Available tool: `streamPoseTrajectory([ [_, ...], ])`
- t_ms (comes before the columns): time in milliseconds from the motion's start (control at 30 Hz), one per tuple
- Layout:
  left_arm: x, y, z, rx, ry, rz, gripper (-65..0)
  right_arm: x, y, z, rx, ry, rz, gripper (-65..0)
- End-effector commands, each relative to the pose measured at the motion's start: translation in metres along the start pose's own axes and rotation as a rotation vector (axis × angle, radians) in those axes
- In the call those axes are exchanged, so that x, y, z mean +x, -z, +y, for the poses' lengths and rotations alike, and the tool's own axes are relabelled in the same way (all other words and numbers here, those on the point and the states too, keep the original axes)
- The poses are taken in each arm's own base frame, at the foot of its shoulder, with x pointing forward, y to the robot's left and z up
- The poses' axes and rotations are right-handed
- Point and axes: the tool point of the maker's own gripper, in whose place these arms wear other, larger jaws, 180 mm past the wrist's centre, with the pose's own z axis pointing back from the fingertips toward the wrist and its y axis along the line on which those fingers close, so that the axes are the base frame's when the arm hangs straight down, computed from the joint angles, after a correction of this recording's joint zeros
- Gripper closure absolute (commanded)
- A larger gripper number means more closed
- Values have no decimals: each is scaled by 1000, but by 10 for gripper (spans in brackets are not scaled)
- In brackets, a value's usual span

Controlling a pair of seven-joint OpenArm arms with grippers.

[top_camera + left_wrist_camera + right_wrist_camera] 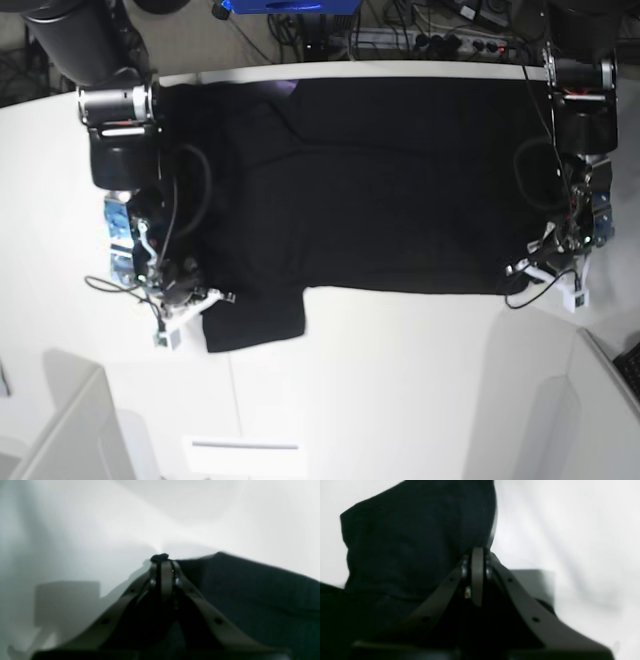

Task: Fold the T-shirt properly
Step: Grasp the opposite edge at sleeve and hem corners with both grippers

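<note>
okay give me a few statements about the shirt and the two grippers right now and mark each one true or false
1. The T-shirt lies spread out on the white table. True.
2. The sun face print is facing up. False: only plain black cloth shows.
3. The left gripper is shut on the T-shirt. True: a bunch of black cloth pokes out between its tips.
4. The right gripper hangs wide open above the table. False: its jaws are together at the cloth's edge, by the sleeve.
5. Both grippers are at the T-shirt's edge nearer the camera in the base view, one at each end. True.
</note>
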Motion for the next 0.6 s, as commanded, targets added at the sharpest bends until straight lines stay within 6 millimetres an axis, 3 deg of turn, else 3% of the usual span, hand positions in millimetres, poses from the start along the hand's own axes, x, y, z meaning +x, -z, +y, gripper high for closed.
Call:
streamPoseTrajectory([
  [0,31,-10,8,9,3,-82,0,37,-7,5,15,-14,-92,0],
  [200,33,-24,-7,-29,40,-76,0,59,-18,14,31,-39,-156,0],
  [300,39,-31,-16,-49,58,-94,0,59,-20,17,36,-47,-132,0],
  [467,49,-53,0,-33,0,-106,0,62,-29,22,45,-69,-142,0],
  [567,48,-67,-5,-44,27,-105,0,56,-33,9,24,-80,-111,0],
])
